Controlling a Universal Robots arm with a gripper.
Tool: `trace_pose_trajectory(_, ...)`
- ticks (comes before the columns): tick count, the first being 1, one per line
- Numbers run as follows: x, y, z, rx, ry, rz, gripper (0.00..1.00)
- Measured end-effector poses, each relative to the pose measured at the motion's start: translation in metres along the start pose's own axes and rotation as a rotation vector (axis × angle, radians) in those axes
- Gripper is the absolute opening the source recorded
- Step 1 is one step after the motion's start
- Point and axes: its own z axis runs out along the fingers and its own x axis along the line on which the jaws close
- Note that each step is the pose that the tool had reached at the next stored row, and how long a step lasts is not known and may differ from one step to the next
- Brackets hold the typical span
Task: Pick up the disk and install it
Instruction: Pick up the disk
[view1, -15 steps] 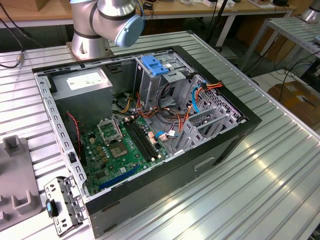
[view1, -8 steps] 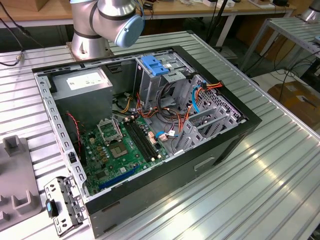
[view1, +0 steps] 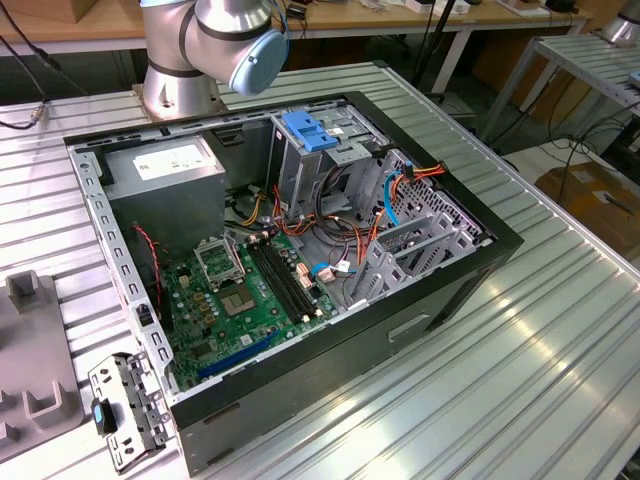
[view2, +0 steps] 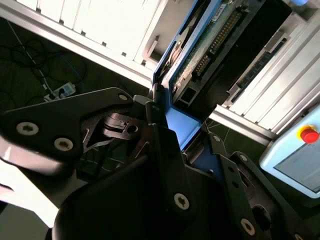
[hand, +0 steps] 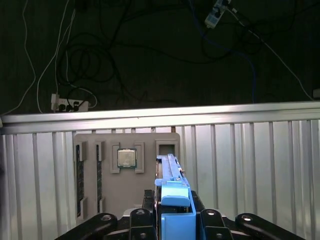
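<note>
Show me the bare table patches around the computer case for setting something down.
Widest: bare table on the exterior view's right of the computer case. Crowded: the case's inside, and the exterior view's left, with grey tray and metal bracket. Gripper grips the disk.

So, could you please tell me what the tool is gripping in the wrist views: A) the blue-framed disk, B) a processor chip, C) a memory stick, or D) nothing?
A: in the first wrist view the tool is shut on the blue-framed disk, while the processor chip lies in the grey tray.
</note>
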Motion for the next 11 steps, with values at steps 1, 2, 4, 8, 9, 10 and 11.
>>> trace_pose_trajectory(1, 0.0, -0.0001, -0.0015, -0.0001, 0.0, 0.0, 0.37)
trace_pose_trajectory(2, 0.0, 0.0, -0.0023, -0.0001, 0.0, 0.0, 0.37)
trace_pose_trajectory(4, 0.0, -0.0001, -0.0047, 0.0, 0.0, 0.0, 0.37)
trace_pose_trajectory(8, 0.0, -0.0001, -0.0106, 0.0, 0.0, 0.0, 0.37)
trace_pose_trajectory(9, 0.0001, -0.0001, -0.0117, 0.0, 0.0, 0.0, 0.37)
trace_pose_trajectory(10, 0.0, -0.0001, -0.0126, -0.0001, 0.0001, 0.0, 0.37)
trace_pose_trajectory(11, 0.0, -0.0001, -0.0137, 0.0, 0.0, 0.0, 0.37)
